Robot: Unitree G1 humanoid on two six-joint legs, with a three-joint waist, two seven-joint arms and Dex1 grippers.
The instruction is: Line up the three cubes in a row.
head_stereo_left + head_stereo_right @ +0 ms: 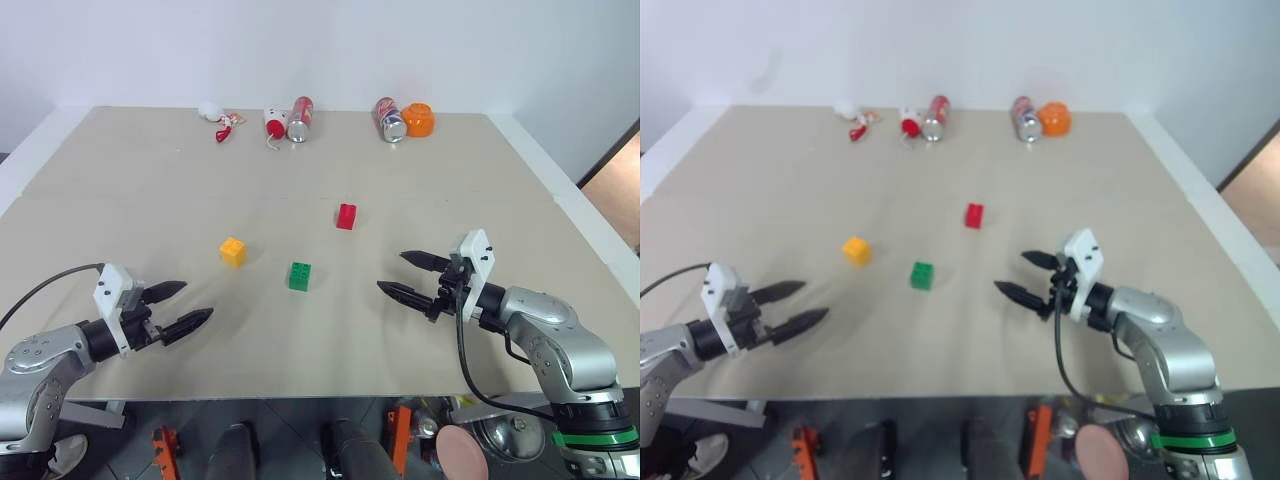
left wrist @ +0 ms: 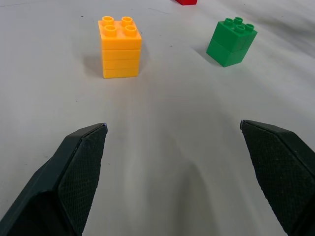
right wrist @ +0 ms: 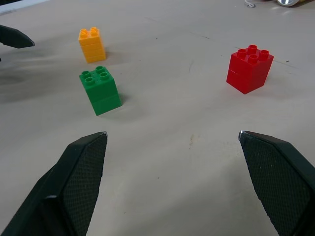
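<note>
Three studded cubes stand apart on the beige table (image 1: 150, 180). The yellow-orange cube (image 1: 233, 251) is on the left, the green cube (image 1: 299, 276) sits in the middle nearest me, and the red cube (image 1: 346, 216) is farther back on the right. My left gripper (image 1: 187, 306) hovers open near the front left, pointing toward the yellow-orange cube (image 2: 119, 46) and green cube (image 2: 231, 41). My right gripper (image 1: 402, 274) is open at the front right, facing the green cube (image 3: 100, 90) and red cube (image 3: 249, 68). Neither holds anything.
Along the table's far edge lie two red soda cans (image 1: 300, 118) (image 1: 389, 119), a round orange object (image 1: 419, 120), and small red-and-white items (image 1: 222, 124). The table's front edge runs just below both grippers.
</note>
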